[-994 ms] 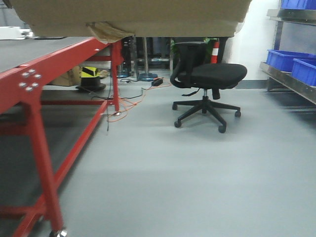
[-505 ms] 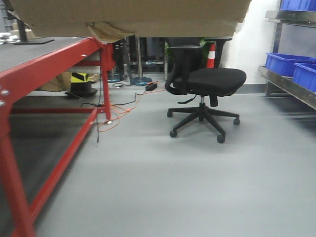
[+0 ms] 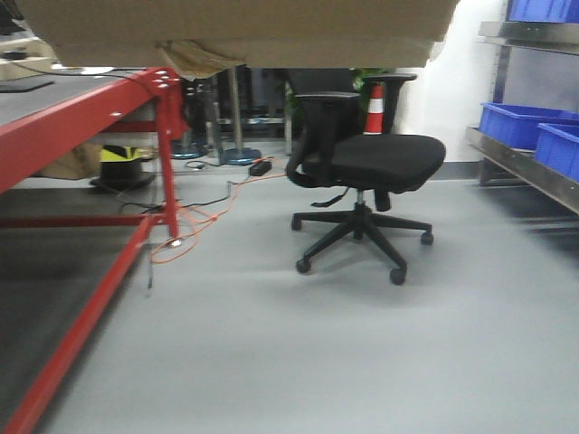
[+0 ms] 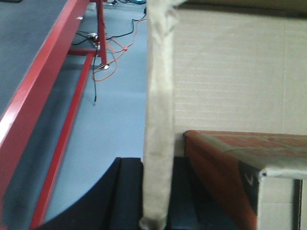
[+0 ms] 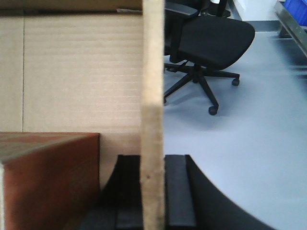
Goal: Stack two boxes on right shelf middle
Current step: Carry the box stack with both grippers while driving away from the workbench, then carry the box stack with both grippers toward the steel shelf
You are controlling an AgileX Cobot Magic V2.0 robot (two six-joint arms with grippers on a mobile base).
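Inventory as I read it from my station.

**Boxes: two.**
- One large box [image 3: 244,23] of tan corrugated cardboard, open-topped. It is held up off the floor, and its underside runs along the top edge of the front view. A loose, wrinkled flap hangs at its left underside.
- One smaller box [image 4: 225,163] lies inside the large box against its ribbed inner wall. It has a reddish-orange face and pale tape along its edges.

**Grippers: two.**
- The left gripper [image 4: 157,172] is pinching the large box's left wall, with one black pad on each side of the board.
- The right gripper [image 5: 153,165] is clamped on the opposite wall in the same way.

**Steel rack [image 3: 525,161]: one, at the right edge of the front view.**
- I see two tiers. I cannot tell which one is the middle tier.
- There are three blue bins [image 3: 520,122]: two on the lower tier and one above.
- Neither box is on the rack.

**Other items.**
- One black office chair [image 3: 371,163] stands mid-floor.
- One striped traffic cone [image 3: 374,104] is behind the chair.
- One red-framed surface [image 3: 81,127] runs along the left.
- One orange cable [image 3: 194,231] trails by the corner leg of the surface.

**Room to move.** Grey floor [image 3: 317,362] lies open in the foreground between the surface's frame and the rack's front lip. The chair sits between the two, farther back.
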